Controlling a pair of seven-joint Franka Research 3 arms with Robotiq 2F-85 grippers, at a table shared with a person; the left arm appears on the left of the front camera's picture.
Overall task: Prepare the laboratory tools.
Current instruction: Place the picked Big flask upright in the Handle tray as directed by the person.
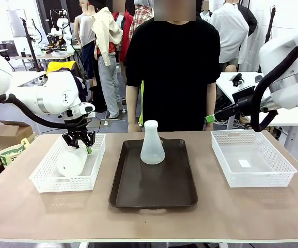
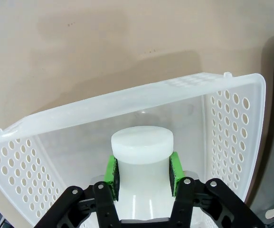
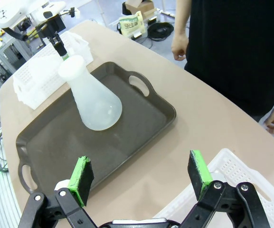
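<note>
Left gripper (image 2: 143,171): you grip the flask neck (image 2: 142,156) inside the left basket (image 1: 43,175), left of tray (image 1: 133,191).
Right gripper (image 3: 141,178): yours gapes, holding nothing.
Standing flask (image 1: 152,144): upright on tray.

Worktop (image 1: 30,212): tray (image 1: 138,194) at centre, one basket on each side. Left basket (image 1: 45,181) holds a flask lying on its side (image 1: 71,163), its neck between the fingers (image 2: 110,173) of the left gripper (image 1: 78,140), which sits above that basket's far part. Upright flask (image 1: 152,144) stands on the far half of the tray. Right basket (image 1: 278,173) lies right of the tray. Person (image 1: 172,67) stands behind the worktop's far edge, behind the tray. Right gripper (image 3: 141,178) hangs over the worktop between tray and right basket.
</note>
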